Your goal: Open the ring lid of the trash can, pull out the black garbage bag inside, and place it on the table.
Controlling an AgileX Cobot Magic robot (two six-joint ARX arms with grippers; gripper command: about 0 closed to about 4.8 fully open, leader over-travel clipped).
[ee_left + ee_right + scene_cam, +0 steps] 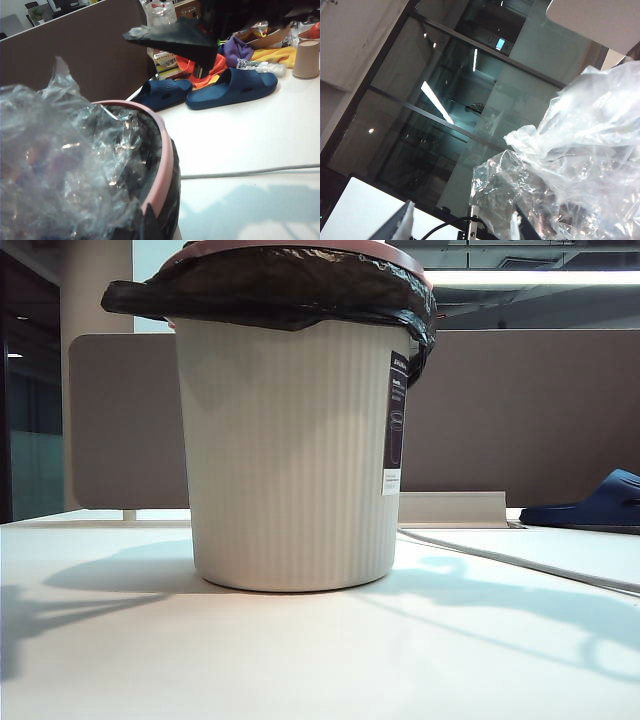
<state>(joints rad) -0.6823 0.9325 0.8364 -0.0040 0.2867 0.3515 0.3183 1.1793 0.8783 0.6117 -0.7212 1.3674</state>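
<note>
The cream ribbed trash can (290, 460) stands mid-table (320, 660). Over its rim folds the black garbage bag (270, 285), held down by the pink ring lid (400, 254). Neither gripper shows in the exterior view. In the left wrist view my left gripper (150, 223) is shut, its tip right against the ring lid (162, 170) and the black bag (172, 210) under it. Crinkled clear plastic (60, 165) fills the can's mouth. My right gripper (460, 225) is open above the clear plastic (580, 150), nothing between its fingers. One of its black fingers (180, 42) hangs over the can's far side.
Two dark blue slippers (235, 87) lie on the table beyond the can, with clothes and a paper cup (306, 59) behind them. A grey cable (240, 172) runs across the tabletop. A brown partition panel (520, 410) closes the back.
</note>
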